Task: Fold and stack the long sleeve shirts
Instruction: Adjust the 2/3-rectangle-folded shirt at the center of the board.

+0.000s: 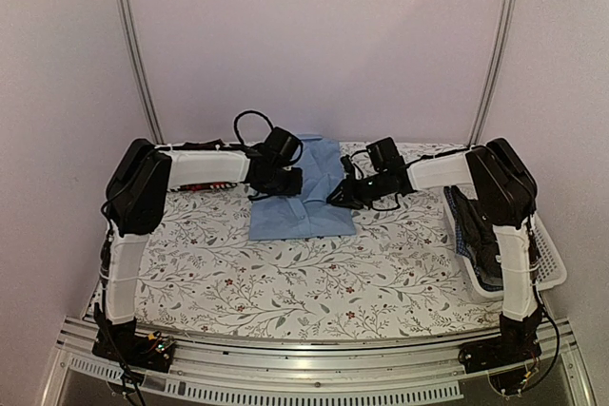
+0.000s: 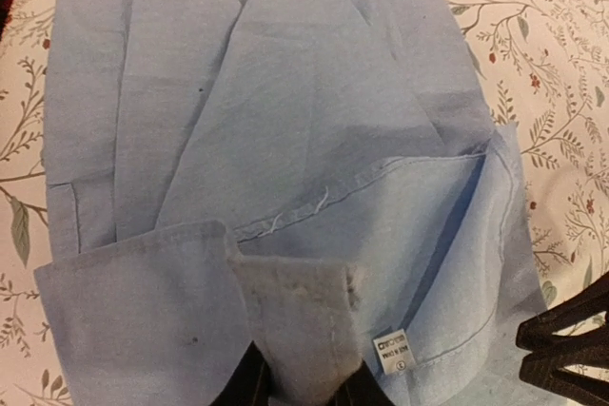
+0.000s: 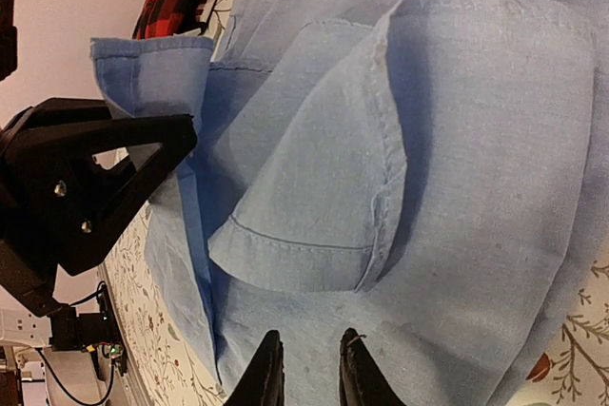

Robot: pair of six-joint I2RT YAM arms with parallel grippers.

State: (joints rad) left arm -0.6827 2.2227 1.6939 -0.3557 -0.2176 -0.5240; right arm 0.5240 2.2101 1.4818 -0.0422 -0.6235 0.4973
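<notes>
A light blue long sleeve shirt (image 1: 303, 204) lies partly folded in the middle of the table. My left gripper (image 1: 278, 181) is over the middle of the shirt. In the left wrist view it (image 2: 304, 382) is shut on the worn collar band (image 2: 304, 316), which rises between the black fingers. My right gripper (image 1: 347, 192) is at the far right edge. In its own view it (image 3: 309, 376) stands nearly shut, with the blue cloth (image 3: 457, 168) lying beyond the narrow, empty gap. A red-and-black plaid shirt (image 1: 205, 185) lies behind the left arm. Dark shirts (image 1: 476, 235) sit in the basket.
A white plastic basket (image 1: 550, 263) stands at the right edge of the table beside the right arm. The floral tablecloth (image 1: 285, 273) covers the table in front of the shirt. The left gripper's black body (image 3: 90, 183) appears close by in the right wrist view.
</notes>
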